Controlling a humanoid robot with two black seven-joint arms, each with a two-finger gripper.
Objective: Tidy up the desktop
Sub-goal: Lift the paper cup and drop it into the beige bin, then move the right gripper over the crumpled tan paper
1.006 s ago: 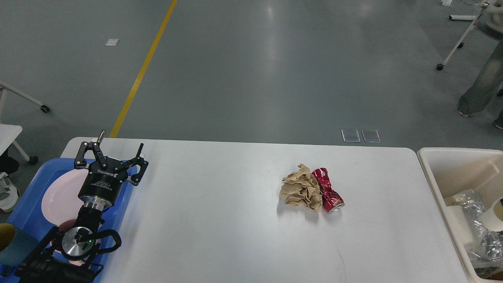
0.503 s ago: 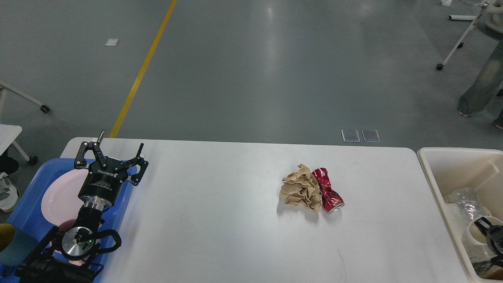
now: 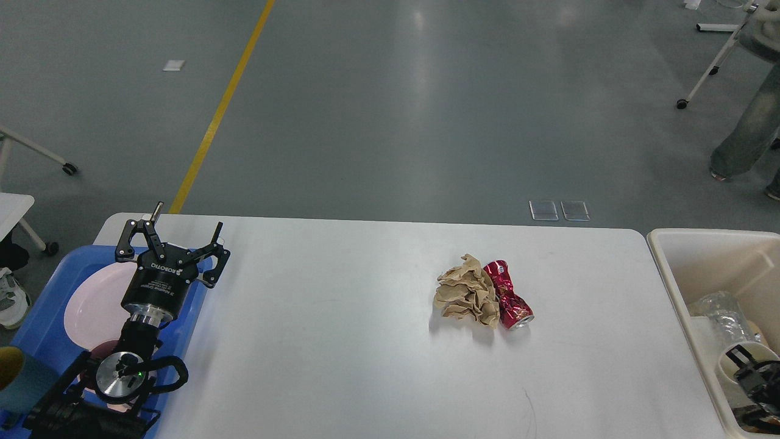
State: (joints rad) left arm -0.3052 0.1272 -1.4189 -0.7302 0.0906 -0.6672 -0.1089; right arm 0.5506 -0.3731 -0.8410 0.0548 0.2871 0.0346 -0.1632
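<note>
The white desktop [image 3: 341,341] holds a crumpled brown paper ball [image 3: 466,291] and a crushed red can [image 3: 508,294] that touch each other right of centre. My left gripper [image 3: 173,230] is open and empty, raised over the far edge of the blue tray [image 3: 42,317] at the desktop's left end. My right gripper [image 3: 758,377] is low inside the cream bin [image 3: 670,268] at the right edge, dark and partly cut off, beside a cream cup [image 3: 734,360]. Whether it holds the cup does not show.
The blue tray holds a pink plate [image 3: 91,305]. A teal cup [image 3: 15,384] stands at the lower left corner. The bin holds clear plastic waste [image 3: 722,311]. A person's legs [image 3: 746,131] and a wheeled stand [image 3: 710,67] are on the floor at far right.
The cream cup has gone down from the right edge into the bin, and my right gripper has come into view beside it. The left arm, paper ball and can have not moved.
</note>
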